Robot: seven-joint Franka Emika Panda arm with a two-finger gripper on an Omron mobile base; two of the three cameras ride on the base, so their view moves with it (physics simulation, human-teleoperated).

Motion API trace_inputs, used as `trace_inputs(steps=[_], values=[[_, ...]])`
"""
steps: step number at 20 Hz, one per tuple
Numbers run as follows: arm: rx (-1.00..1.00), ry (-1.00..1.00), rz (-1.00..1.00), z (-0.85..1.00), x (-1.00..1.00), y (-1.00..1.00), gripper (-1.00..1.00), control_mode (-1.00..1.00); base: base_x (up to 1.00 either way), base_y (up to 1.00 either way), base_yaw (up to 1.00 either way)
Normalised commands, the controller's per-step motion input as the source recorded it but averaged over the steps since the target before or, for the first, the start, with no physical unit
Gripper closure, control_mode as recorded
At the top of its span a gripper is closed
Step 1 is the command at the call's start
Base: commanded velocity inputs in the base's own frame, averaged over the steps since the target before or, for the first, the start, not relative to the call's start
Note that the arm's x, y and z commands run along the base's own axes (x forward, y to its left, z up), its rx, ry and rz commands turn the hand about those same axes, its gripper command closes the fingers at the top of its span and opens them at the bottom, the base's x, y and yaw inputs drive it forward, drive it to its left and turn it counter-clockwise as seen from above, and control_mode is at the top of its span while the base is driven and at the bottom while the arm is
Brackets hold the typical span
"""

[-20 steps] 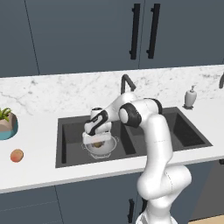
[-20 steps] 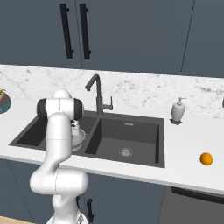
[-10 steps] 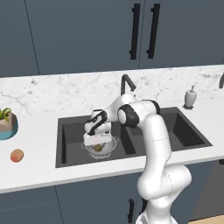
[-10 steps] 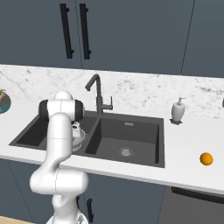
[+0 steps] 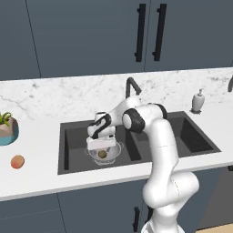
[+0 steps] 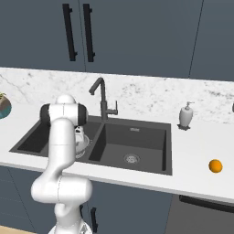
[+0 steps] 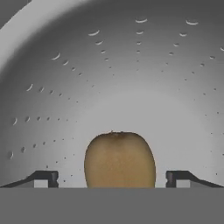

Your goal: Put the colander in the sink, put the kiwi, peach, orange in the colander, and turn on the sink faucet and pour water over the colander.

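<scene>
The silvery colander (image 5: 114, 150) sits in the left basin of the dark sink (image 5: 193, 139). My gripper (image 5: 101, 146) points down into it, open. In the hand view the brown kiwi (image 7: 119, 159) lies on the colander's perforated floor (image 7: 131, 65) between the two fingertips (image 7: 43, 177), with a gap on each side. The kiwi (image 5: 102, 154) also peeks out below the hand in the left base view. The peach (image 5: 17, 161) lies on the counter left of the sink. The orange (image 6: 215, 166) lies on the counter right of the sink. The faucet (image 5: 132, 86) stands behind the sink, and no water runs.
A white soap dispenser (image 5: 197, 101) stands behind the sink's right corner. A teal plant pot (image 5: 7, 129) sits at the far left of the counter. The right basin (image 6: 132, 144) holds just its drain. My arm reaches over the divider between the basins.
The jaws have spread wide and let go of the kiwi, which now rests in the colander. The hand has sunk a little.
</scene>
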Motion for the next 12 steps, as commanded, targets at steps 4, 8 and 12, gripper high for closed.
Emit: trace_inputs(steps=[4,8,12], values=[[0.00,0.00,0.00,0.79,-0.29,0.00,-1.00,-1.00,0.00,0.00,0.00],[0.00,0.00,0.00,0.73,-0.69,0.07,-1.00,-1.00,0.00,0.00,0.00],[0.00,-0.01,-0.03,0.46,-0.86,0.07,-1.00,-1.00,0.00,0.00,0.00]])
